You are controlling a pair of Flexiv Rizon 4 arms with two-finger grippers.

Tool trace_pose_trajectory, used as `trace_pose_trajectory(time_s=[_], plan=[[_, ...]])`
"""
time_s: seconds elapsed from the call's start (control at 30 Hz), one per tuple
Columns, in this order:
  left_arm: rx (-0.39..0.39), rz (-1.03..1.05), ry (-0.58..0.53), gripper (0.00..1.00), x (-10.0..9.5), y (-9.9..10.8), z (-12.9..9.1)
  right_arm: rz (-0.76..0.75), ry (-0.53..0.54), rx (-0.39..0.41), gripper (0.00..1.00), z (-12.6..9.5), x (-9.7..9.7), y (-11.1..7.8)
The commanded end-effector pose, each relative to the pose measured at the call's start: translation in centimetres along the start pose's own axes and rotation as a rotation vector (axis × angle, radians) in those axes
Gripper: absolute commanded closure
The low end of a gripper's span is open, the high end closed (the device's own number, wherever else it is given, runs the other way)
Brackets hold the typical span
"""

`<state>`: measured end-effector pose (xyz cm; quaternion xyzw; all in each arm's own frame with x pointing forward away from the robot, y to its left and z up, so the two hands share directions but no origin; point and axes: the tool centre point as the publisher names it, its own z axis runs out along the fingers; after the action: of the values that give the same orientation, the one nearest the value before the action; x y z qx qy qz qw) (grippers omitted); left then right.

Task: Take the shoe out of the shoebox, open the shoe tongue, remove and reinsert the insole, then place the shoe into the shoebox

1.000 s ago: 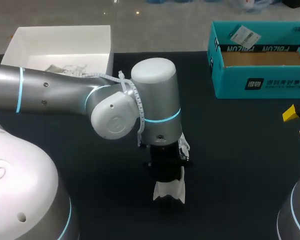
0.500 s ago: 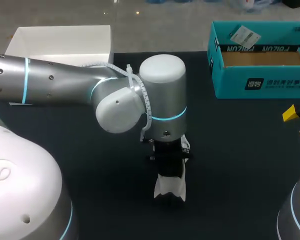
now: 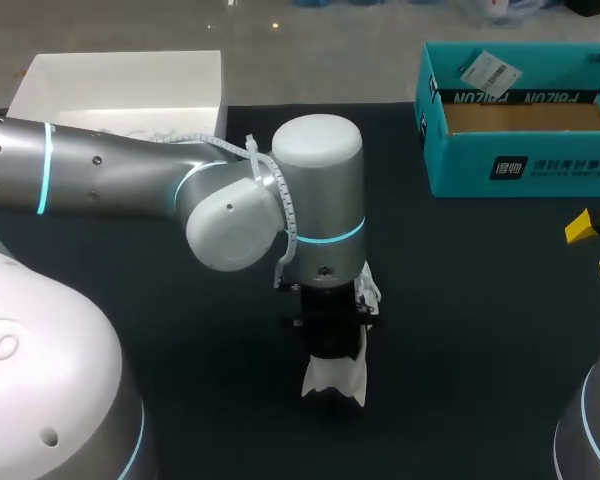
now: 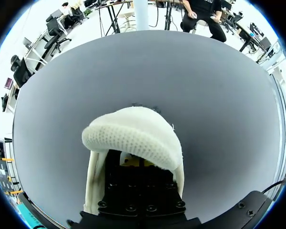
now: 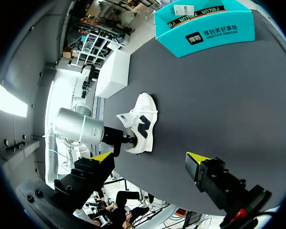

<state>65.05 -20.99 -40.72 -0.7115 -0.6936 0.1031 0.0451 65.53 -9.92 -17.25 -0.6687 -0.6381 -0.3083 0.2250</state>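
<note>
A white shoe with a black side mark lies mid-table, also seen as the shoe in the right wrist view. My left gripper points down into its opening at the heel end. In the left wrist view a white knit part of the shoe drapes over the left gripper, which is shut; only a sliver of yellow tip shows and the exact part it pinches is hidden. The teal shoebox stands open at the back right. My right gripper is open and holds nothing at the right edge, far from the shoe.
A white box lid with crumpled paper sits at the back left. The shoebox has a paper tag on its rim. The dark table is bare between the shoe and my right gripper.
The left wrist swung slightly up and right, then back down and left. The shoe's visible end shifted a little with it. The right arm stayed put.
</note>
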Motion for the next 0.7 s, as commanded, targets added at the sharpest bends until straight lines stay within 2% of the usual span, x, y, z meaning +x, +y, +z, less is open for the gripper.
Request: trace_pose_trajectory(time_s=[0.03,0.2,0.37,0.7], plan=[[-0.015,-0.005,-0.012,1.00,-0.3,0.3,0.2,0.001,0.000,-0.003,0.00,0.0,0.0,-0.2],[-0.091,-0.012,-0.019,1.00,0.0,1.1,-2.1,0.001,0.000,-0.003,0.00,0.0,0.0,-0.2],[-0.129,-0.006,-0.029,1.00,0.0,1.4,-3.9,0.001,0.000,-0.003,0.00,0.0,0.0,-0.2],[-0.165,0.019,-0.032,1.00,-0.8,3.0,-5.2,0.001,0.000,-0.003,0.00,0.0,0.0,-0.2]])
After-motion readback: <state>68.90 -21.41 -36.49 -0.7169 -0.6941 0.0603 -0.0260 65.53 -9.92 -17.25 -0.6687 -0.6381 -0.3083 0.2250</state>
